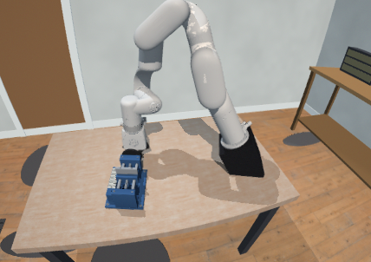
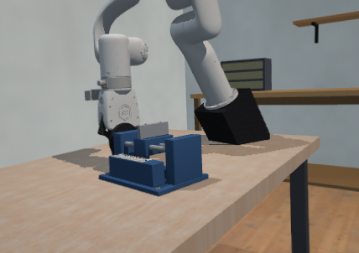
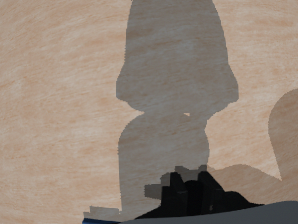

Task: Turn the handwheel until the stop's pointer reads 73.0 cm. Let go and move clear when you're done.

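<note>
A blue slide fixture (image 1: 126,184) stands on the wooden table, left of the middle; it also shows in the exterior view (image 2: 155,163). It carries a grey stop block (image 2: 153,130), three rods and a white scale with a small red pointer (image 2: 139,156); the reading is too small to tell. A dark handwheel (image 1: 130,150) sits at the fixture's far end, and its rim shows below the wrist housing (image 2: 119,131). My gripper (image 1: 132,144) points down and is shut on the handwheel.
The arm's black base (image 1: 240,153) stands at the table's right rear. A wooden shelf unit (image 1: 342,113) with a dark box stands off the table to the right. The table's front edge lies close to the fixture's near end.
</note>
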Available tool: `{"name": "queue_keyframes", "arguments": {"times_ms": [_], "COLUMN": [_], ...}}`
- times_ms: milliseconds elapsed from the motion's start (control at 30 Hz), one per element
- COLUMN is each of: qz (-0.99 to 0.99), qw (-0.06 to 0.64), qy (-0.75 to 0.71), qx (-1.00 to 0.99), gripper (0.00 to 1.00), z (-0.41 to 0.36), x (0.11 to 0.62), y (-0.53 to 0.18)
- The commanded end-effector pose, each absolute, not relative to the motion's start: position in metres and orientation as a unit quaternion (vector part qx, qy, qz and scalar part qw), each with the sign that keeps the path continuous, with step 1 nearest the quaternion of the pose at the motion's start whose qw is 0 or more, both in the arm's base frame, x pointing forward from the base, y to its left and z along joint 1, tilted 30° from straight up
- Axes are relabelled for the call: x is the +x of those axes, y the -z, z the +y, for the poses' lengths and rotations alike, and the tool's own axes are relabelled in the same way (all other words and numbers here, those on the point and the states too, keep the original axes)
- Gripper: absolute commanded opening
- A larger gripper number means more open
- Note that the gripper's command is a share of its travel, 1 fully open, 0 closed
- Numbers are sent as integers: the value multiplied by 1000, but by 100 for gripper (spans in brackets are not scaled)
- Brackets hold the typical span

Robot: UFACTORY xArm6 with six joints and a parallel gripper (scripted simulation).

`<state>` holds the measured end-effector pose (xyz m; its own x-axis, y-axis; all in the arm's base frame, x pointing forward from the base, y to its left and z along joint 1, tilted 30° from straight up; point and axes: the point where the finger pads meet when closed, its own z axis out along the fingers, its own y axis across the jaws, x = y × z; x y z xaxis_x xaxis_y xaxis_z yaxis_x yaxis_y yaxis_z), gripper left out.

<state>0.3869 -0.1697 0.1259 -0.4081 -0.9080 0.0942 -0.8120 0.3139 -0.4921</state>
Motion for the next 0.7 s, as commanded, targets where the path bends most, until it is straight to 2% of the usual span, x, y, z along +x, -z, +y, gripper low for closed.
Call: {"name": "queue_keyframes", "arguments": {"times_ms": [0,667], "qz": [804,804], "qw": [101,101], "qy": [240,240], "qx": [-534,-534], "gripper": [6,6], "z": [-172,-177], "x": [392,406], "y": [-127,-135]}}
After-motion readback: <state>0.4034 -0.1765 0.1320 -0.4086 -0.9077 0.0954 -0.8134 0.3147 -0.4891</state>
